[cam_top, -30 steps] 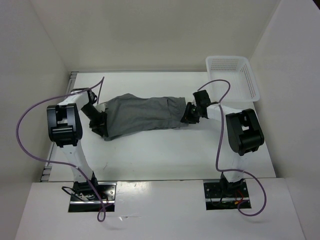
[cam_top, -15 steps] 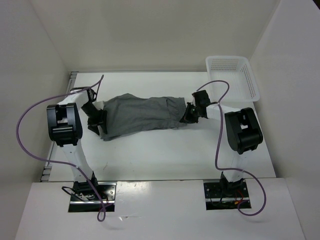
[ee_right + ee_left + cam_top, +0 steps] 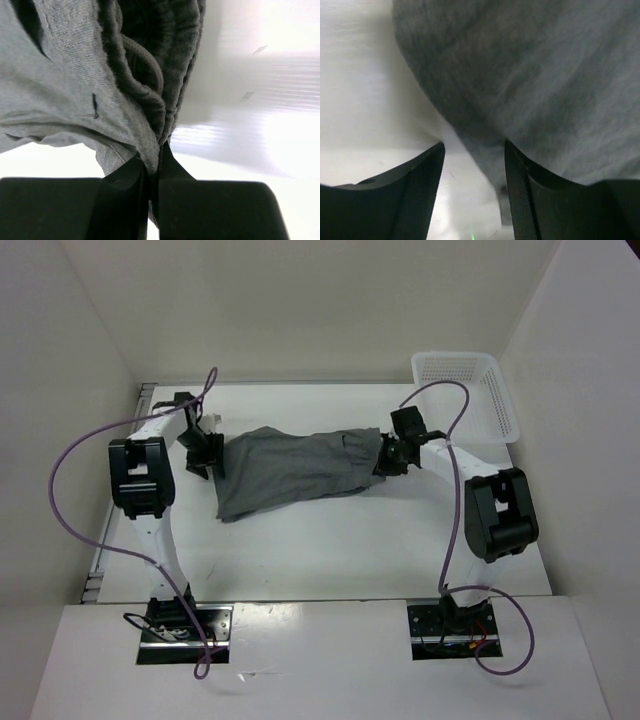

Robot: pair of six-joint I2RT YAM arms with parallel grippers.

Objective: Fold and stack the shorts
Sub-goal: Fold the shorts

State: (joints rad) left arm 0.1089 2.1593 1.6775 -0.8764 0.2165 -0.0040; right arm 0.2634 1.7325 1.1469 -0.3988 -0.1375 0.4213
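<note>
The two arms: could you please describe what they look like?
The left arm and right arm have white links and boxy black joint housings. A purple cable loops along each. The left gripper and right gripper are black, with flat matte fingers.

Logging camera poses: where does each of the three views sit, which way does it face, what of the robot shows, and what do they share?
Top external: above and behind the robot, looking down on the table; both arms whole, left gripper and right gripper at the ends of the shorts.
Left wrist: looks along its parted fingers at grey fabric.
Right wrist: looks along its fingers, pinched on the waistband.
Shared: the shorts, in all three.
</note>
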